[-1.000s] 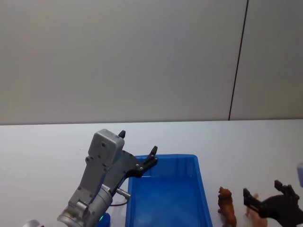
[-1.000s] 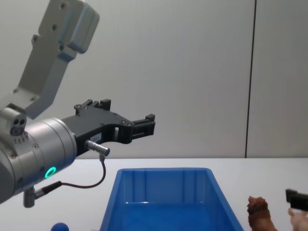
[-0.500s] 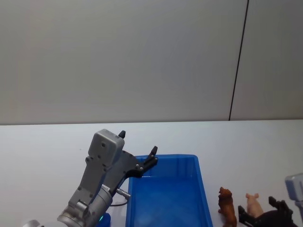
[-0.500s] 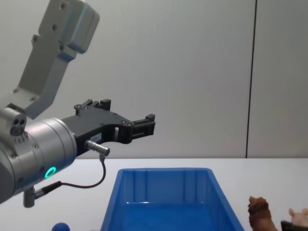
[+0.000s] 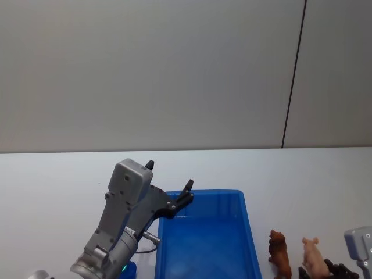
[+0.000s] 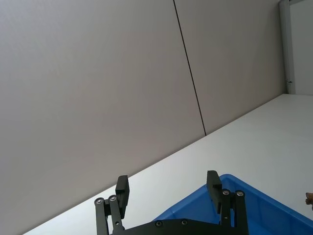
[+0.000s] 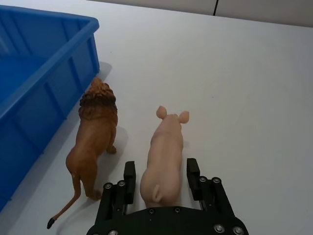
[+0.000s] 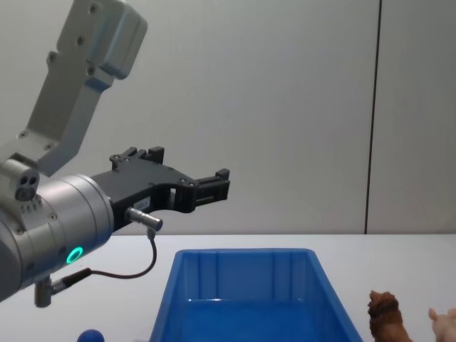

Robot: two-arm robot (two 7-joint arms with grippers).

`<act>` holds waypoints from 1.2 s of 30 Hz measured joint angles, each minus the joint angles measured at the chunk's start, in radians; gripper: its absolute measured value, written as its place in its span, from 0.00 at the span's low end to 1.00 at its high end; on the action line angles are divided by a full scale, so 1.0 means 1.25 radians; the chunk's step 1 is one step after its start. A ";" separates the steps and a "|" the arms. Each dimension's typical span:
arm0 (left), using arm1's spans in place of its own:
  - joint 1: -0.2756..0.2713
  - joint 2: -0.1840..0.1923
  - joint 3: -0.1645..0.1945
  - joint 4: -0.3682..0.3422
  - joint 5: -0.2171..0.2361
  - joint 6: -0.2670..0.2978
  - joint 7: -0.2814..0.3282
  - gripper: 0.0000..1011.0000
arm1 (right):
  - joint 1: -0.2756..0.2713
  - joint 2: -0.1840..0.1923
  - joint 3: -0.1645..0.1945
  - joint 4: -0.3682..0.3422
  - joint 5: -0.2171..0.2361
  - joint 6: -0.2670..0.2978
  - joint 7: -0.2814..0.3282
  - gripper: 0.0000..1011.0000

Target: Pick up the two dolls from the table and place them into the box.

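Note:
The brown lion doll [image 7: 95, 132] and the pale pink pig doll [image 7: 165, 147] stand side by side on the white table [image 7: 254, 88], just right of the blue box [image 7: 49, 88]. My right gripper [image 7: 161, 172] is open, one finger on each side of the pig's rear, with small gaps. In the head view the lion [image 5: 279, 254] and the pig [image 5: 313, 260] stand near the bottom edge, with the right gripper [image 5: 325, 271] low at the pig's near end. My left gripper [image 5: 169, 175] hangs open and holds nothing above the box's [image 5: 203, 192] far left corner.
The box [image 8: 242, 252] has nothing visible inside. A small blue round object [image 8: 89, 335] lies on the table [image 5: 58, 186] left of the box, under the left arm. Bare white tabletop stretches behind and right of the dolls. A grey wall stands behind the table.
My right gripper has dropped low and back toward the near edge, uncovering the pig in the head view. The left arm and both dolls have not moved.

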State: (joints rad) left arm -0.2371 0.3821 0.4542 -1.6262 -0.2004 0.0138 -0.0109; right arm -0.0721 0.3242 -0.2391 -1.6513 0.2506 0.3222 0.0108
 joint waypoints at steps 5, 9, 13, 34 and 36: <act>0.000 0.000 0.000 0.000 0.000 0.000 0.000 0.99 | -0.009 0.000 0.000 -0.007 -0.006 0.001 -0.019 0.50; 0.000 0.000 0.000 0.000 0.000 0.000 0.000 0.99 | -0.019 0.000 0.000 -0.017 -0.016 -0.007 -0.038 0.38; 0.000 0.000 0.000 0.000 0.000 0.000 0.000 0.99 | -0.026 0.002 0.001 -0.026 -0.026 -0.024 -0.050 0.37; 0.000 0.000 0.000 0.000 0.000 0.000 0.000 0.99 | -0.018 0.000 0.005 -0.067 -0.055 -0.171 0.017 0.37; 0.000 0.000 0.000 0.000 0.000 0.000 0.000 0.99 | -0.010 -0.004 0.003 -0.067 -0.052 -0.180 0.038 0.37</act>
State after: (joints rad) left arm -0.2371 0.3821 0.4542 -1.6262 -0.2003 0.0138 -0.0109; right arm -0.0848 0.3187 -0.2355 -1.7351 0.1852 0.0975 0.0578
